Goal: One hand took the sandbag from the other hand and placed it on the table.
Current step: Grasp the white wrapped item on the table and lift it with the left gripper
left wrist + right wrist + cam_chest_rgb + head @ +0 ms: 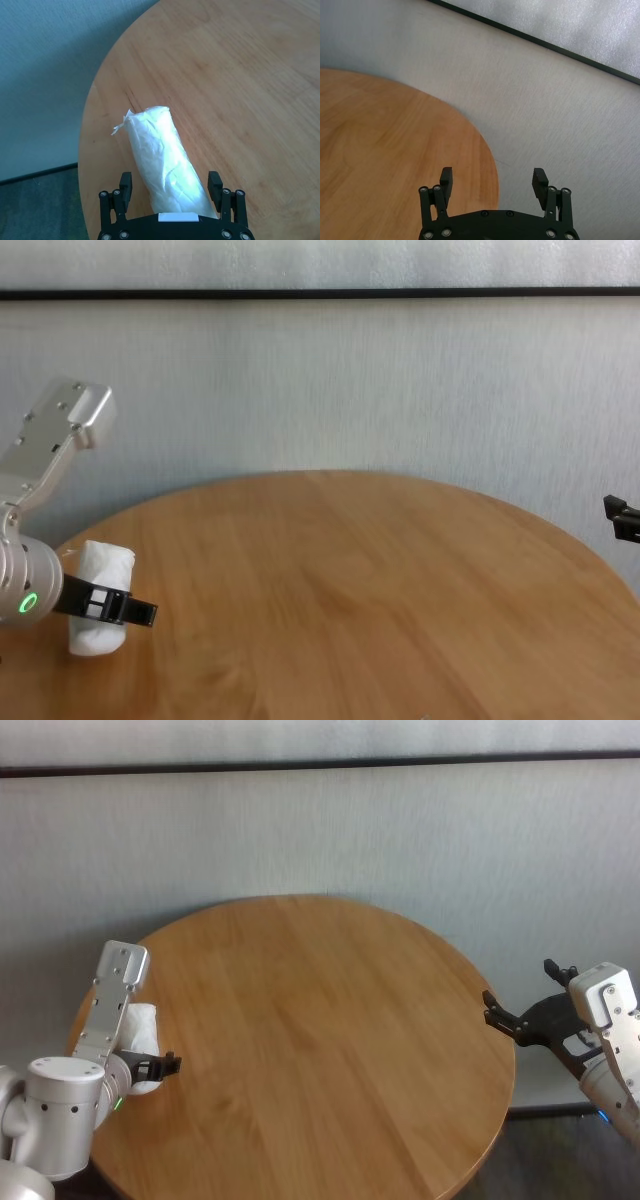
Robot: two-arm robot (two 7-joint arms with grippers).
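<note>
Chest view is showing me the sandbag (101, 597) lying on the table (360, 580) near its left edge, where the left gripper (118, 608) can straddle it. I'm reading those jaws as spread wide around the pouch, fingers (125, 183) flanking it without squeezing. I'm seeing that forearm reaching low over the table's left rim. Off the table's right edge, I'm keeping the right gripper (522, 1010) hovering, released and empty.
</note>
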